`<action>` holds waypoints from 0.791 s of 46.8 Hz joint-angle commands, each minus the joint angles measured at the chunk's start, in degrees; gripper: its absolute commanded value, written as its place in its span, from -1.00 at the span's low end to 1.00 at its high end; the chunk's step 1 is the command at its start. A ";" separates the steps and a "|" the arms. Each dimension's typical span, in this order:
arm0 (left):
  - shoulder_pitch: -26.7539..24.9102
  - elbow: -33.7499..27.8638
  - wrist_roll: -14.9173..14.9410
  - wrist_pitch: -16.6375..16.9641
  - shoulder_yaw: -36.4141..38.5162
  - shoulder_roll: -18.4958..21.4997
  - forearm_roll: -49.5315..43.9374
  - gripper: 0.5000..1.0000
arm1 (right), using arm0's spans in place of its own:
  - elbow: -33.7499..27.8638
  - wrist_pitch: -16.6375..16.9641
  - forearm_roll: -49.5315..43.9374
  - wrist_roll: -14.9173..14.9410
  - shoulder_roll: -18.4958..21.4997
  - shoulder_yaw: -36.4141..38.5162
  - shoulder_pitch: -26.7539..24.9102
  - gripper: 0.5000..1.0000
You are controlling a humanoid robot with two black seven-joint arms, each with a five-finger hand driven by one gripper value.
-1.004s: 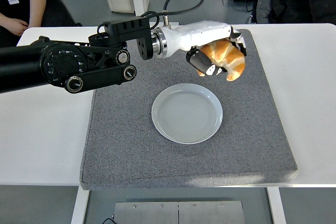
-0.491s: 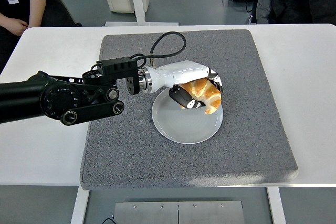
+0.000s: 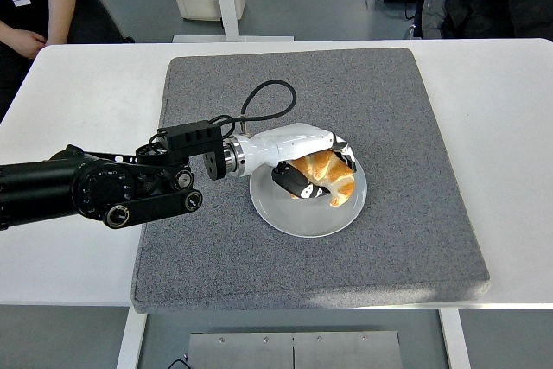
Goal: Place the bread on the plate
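Observation:
The bread is a golden croissant (image 3: 332,175). My left hand (image 3: 313,174), white with black fingertips, is shut on it. The hand holds it over the right half of the round white plate (image 3: 298,212), low and close to the plate's surface; I cannot tell whether the croissant touches it. The plate sits in the middle of the grey mat (image 3: 397,127). My black left arm (image 3: 104,187) reaches in from the left edge. The right arm is out of view.
The grey mat covers the middle of the white table (image 3: 510,127). A black cable (image 3: 259,101) loops above the wrist. A person's arm (image 3: 34,32) shows at the top left, behind the table.
My left hand has carried the croissant from above the mat's far right part down and toward me, to just over the plate. It has kept its hold on it.

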 commanded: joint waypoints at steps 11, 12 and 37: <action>2.10 0.57 -0.08 0.01 0.23 0.62 0.00 -1.00 | 0.00 0.00 0.00 0.00 0.00 0.00 0.09 1.00; 2.10 0.57 -0.16 0.01 0.23 0.62 0.00 -1.00 | 0.00 0.00 0.00 0.00 0.00 0.00 0.09 1.00; 2.45 0.57 -0.08 0.01 -0.03 0.97 -0.36 -1.00 | 0.00 0.00 0.00 0.00 0.00 0.00 0.09 1.00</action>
